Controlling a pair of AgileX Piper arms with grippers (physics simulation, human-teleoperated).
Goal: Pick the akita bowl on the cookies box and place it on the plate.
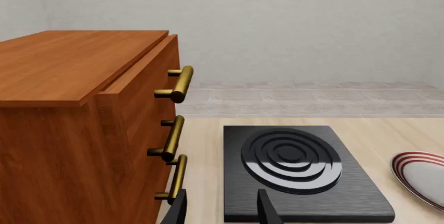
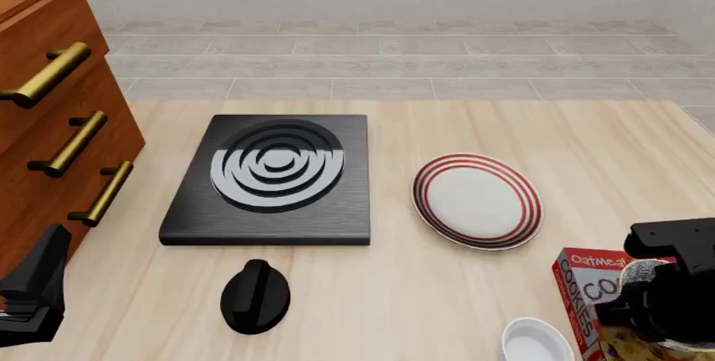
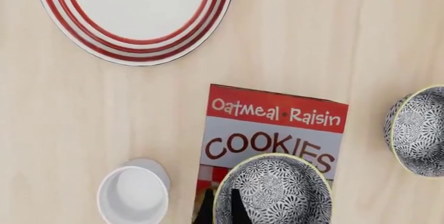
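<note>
The small round akita bowl (image 3: 274, 190), speckled black and white with a pale rim, sits on the red rectangular cookies box (image 3: 274, 130) near the red-ringed white plate (image 3: 135, 13) — probably light, rigid, smooth-glazed and breakable, best pinched across its thin rim. The right gripper (image 3: 222, 209) hangs directly above it, dark fingers straddling the near rim at a narrow gap — whether they already clamp cannot be told.

Akita bowl (image 3: 274, 190) on cookies box (image 3: 277, 130), plate (image 2: 477, 200) behind, stove (image 2: 271, 178) left.
</note>
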